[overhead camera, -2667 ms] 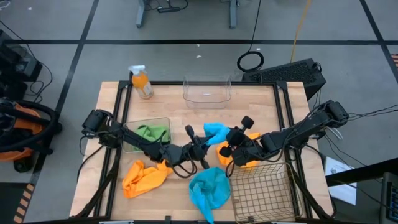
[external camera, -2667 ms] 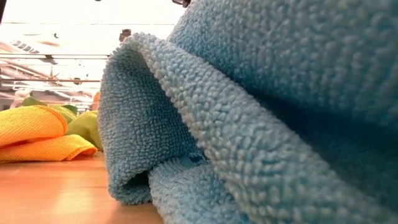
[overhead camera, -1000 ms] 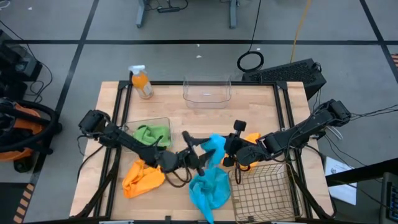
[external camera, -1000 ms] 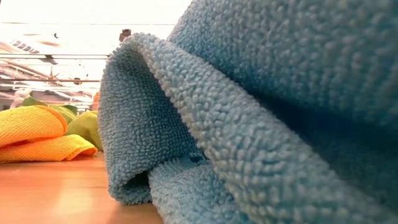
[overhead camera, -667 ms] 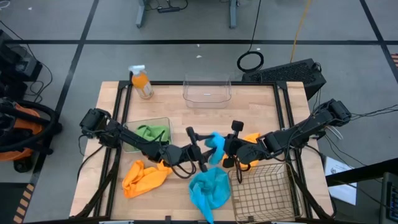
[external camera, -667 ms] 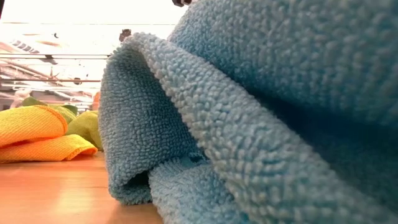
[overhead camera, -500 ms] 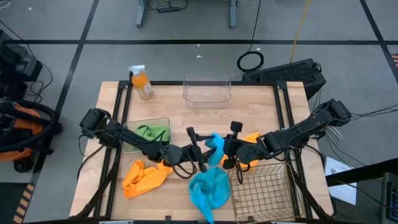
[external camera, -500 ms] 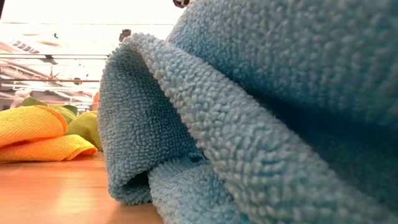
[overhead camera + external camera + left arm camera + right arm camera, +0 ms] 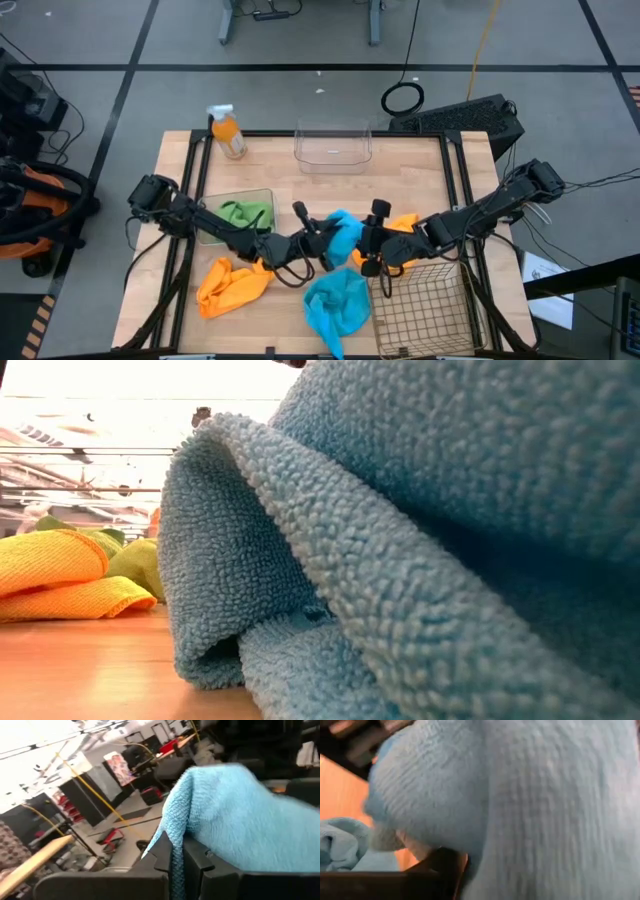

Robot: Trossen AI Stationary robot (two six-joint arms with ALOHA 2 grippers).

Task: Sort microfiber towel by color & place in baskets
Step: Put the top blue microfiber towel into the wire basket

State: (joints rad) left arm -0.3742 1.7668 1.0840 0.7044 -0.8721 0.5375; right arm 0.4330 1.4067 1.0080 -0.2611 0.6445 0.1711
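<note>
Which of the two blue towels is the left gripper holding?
The blue towel raised at mid-table between the two grippers; the left gripper is shut on its edge. The other blue towel lies loose near the front edge.

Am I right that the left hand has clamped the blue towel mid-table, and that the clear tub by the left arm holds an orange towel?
Not quite: the clear tub by the left arm holds a green towel, as the high view shows. The rest stands: the left hand is shut on the blue towel mid-table.
</note>
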